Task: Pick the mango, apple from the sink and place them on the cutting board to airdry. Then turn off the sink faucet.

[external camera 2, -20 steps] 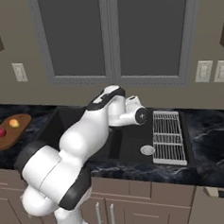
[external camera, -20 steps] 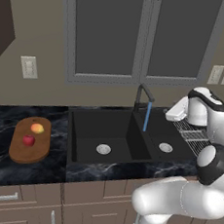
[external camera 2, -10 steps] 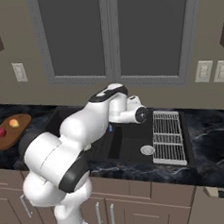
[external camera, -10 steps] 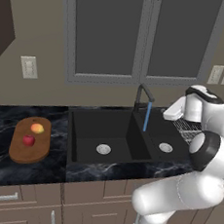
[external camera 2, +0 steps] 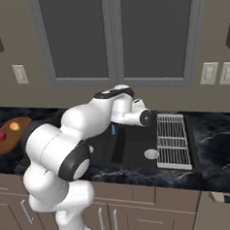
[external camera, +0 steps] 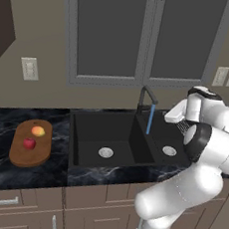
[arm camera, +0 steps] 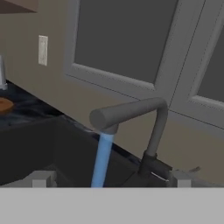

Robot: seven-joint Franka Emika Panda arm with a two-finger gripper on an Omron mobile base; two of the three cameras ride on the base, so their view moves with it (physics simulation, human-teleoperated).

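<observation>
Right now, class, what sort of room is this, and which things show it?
A rendered home kitchen, most likely: a black sink set in a dark counter with its faucet running, cabinets below, and a cutting board holding fruit.

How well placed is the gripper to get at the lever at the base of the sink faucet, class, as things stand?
Probably yes. In the hand view the open gripper faces the sink faucet, with its fingertips either side and nothing between them and the base. The water stream falls nearby, but seems clear of the lever.

Beige wall (external camera: pixel 45 29), grey-framed window (external camera: pixel 150 35)
</observation>
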